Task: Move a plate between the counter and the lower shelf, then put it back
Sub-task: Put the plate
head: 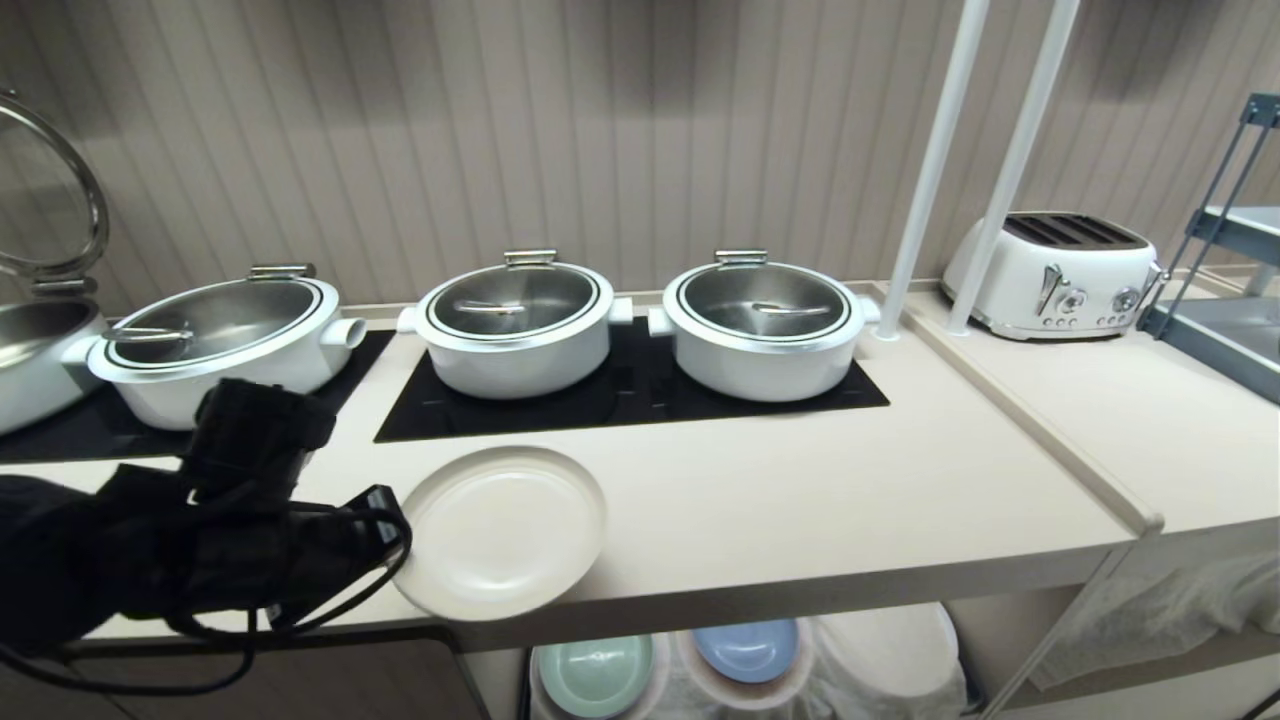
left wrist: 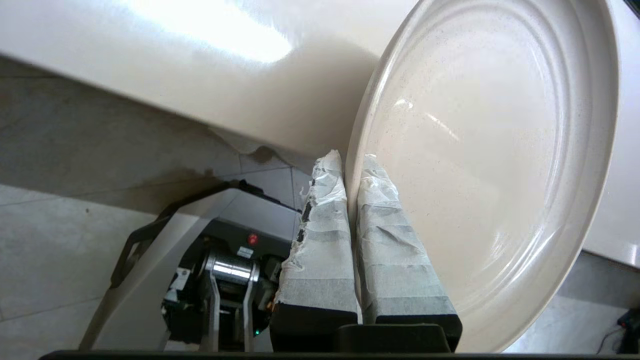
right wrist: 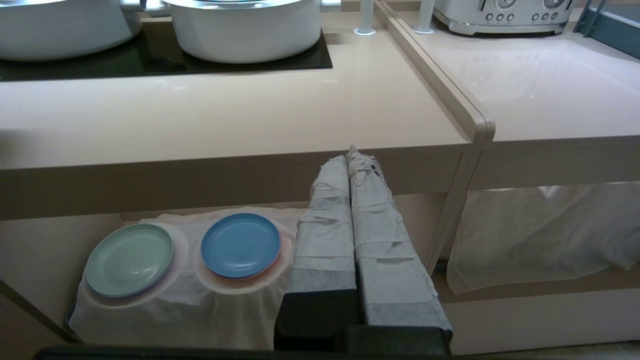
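At the counter's front edge we hold the plate [head: 500, 530] by its rim.
Our left gripper [left wrist: 350, 167] is clamped on it over the counter [head: 800, 500]; setting it down remains, and we cannot tell which leg this is.

The counter [head: 800, 500] bears three pots [head: 515, 325] (lidded) and a toaster [head: 1055, 272].
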Robot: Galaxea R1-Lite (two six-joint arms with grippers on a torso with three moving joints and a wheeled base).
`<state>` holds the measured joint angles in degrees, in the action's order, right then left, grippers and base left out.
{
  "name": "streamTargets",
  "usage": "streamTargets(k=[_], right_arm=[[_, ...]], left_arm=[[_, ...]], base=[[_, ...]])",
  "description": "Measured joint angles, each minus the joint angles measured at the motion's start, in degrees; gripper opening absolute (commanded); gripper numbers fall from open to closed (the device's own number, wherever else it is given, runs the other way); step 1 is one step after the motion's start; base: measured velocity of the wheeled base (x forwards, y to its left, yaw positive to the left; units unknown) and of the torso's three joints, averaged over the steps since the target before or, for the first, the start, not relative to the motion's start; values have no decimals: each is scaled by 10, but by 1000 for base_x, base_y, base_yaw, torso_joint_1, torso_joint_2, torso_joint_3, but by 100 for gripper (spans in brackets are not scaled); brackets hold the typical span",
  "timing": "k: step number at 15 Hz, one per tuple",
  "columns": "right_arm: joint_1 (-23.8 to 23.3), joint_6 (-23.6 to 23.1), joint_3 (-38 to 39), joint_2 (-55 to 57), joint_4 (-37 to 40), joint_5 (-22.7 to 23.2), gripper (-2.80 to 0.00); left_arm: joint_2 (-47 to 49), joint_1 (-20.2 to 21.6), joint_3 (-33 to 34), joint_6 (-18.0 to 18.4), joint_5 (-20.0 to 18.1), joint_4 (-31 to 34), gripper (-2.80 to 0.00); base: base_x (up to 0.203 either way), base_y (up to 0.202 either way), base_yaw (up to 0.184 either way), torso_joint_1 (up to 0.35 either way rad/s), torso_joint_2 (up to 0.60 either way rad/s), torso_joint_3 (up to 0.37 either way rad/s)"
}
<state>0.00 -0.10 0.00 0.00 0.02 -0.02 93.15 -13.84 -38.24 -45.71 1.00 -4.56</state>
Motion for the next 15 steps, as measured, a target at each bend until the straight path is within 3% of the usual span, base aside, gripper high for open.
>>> streamTargets(k=[5,15], right_arm=[[0,0,0,0,0,0,-280],[0,0,0,0,0,0,-280]], left_arm=[[116,0,-37,-12,21,-92,-280],[218,0,-87,-47,59,-98,-280]], base=[[0,0,0,0,0,0],[0,0,0,0,0,0]])
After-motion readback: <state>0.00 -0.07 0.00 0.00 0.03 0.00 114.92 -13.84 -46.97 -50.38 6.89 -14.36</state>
